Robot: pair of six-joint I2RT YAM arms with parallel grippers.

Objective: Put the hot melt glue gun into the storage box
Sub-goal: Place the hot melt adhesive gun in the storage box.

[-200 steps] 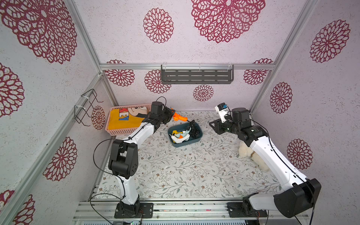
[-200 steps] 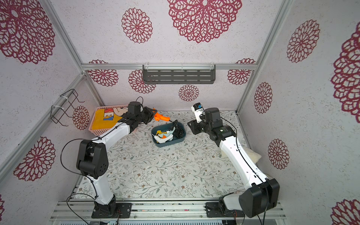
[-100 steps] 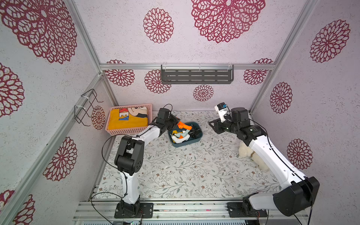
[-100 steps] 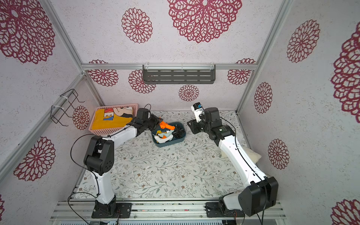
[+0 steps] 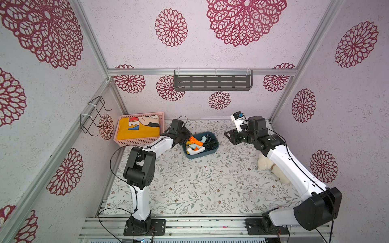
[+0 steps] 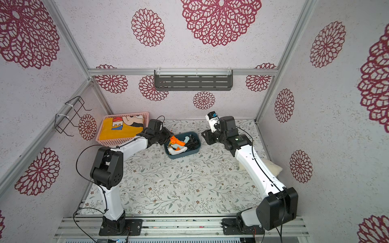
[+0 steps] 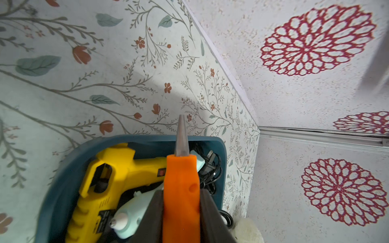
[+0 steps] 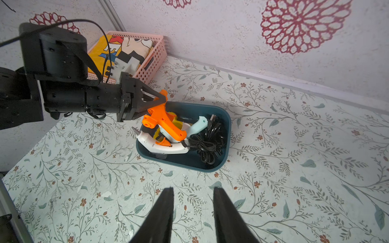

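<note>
Your left fingers (image 7: 154, 214) pinch the orange glue gun (image 7: 181, 189) by its barrel, just over the storage box (image 7: 63, 168); it looks like stiff, light, slick plastic. Your right fingers (image 8: 162, 210) stand slightly apart, empty.

I saw pale textured walls (image 5: 210, 52) printed with crimson flower medallions, a dark grey slotted shelf (image 5: 212, 82) on the back wall, a black wire rack (image 5: 92, 117) on a side wall, and a leaf-patterned surface (image 5: 210, 185), evenly lit.
</note>
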